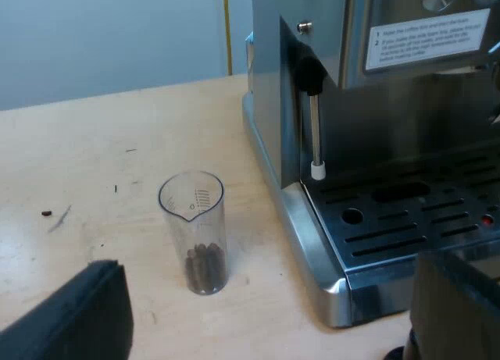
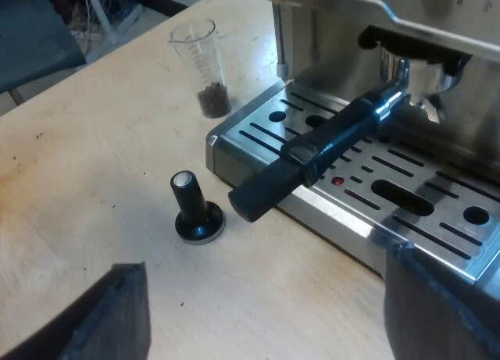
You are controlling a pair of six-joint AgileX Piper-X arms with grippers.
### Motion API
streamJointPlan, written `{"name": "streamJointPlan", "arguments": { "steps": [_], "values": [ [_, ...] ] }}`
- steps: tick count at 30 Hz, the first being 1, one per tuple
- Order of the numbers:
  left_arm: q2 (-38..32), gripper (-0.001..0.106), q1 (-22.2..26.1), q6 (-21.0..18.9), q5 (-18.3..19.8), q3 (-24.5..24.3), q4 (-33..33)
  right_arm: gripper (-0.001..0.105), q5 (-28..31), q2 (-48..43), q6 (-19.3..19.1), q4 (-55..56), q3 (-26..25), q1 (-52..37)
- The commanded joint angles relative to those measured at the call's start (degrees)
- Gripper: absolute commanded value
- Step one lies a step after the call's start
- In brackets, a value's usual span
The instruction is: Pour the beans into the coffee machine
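Grasp of the glass (image 1: pixel 193 231) looks like the step in hand: it stands upright with beans (image 1: pixel 205 268) on the table (image 1: pixel 94 157) near the machine (image 1: pixel 269 79) corner, left pincer (image 1: pixel 269 297) low, spread, empty, needing to close round it; right pincer (image 2: pixel 266 282) spread, empty, near the tamper (image 2: pixel 195 208).

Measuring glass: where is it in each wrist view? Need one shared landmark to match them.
Left wrist view: measuring glass upright, beans in its bottom, beside the corner of the drip tray.
Right wrist view: measuring glass beyond the tamper, off that same corner of the drip tray.
Shared landmark: steam wand's white tip, close to the glass in both.
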Motion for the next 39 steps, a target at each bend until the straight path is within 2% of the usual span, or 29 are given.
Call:
{"name": "streamJointPlan", "arguments": {
  "steps": [1, 4, 9, 11, 16, 21, 29, 34, 39],
  "values": [
    [0.09, 0.082, -0.27, -0.10, -0.41, 1.92, -3.39, 0.064, -0.48, -0.04, -0.82, -1.06, -0.30, 0.04],
    [0.18, 0.082, -0.27, -0.10, -1.12, 4.87, -6.70, 0.064, -0.48, -0.04, -0.82, -1.06, -0.30, 0.04],
    [0.25, 0.082, -0.27, -0.10, -6.57, 9.29, -14.47, 0.064, -0.48, -0.04, -0.82, -1.06, -0.30, 0.04],
    [0.25, 0.082, -0.27, -0.10, -7.07, 10.77, -17.15, 0.064, -0.48, -0.04, -0.82, -1.06, -0.30, 0.04],
    [0.32, 0.082, -0.27, -0.10, -7.06, 14.39, -20.21, 0.064, -0.48, -0.04, -0.82, -1.06, -0.30, 0.04],
    [0.39, 0.082, -0.27, -0.10, -7.06, 19.77, -27.67, 0.064, -0.48, -0.04, -0.82, -1.06, -0.30, 0.04],
    [0.82, 0.082, -0.27, -0.10, -6.43, 24.92, -30.89, 0.064, -0.48, -0.04, -0.82, -1.06, -0.30, 0.04],
    [5.42, 0.082, -0.27, -0.55, -6.13, 26.41, -35.04, 0.064, -0.48, -0.04, -0.82, -1.06, -0.30, 0.04],
    [14.48, 0.082, -0.27, -0.55, -5.63, 26.46, -43.04, 0.064, -0.48, -0.04, -0.82, -1.06, -0.30, 0.04]
  ]
}}
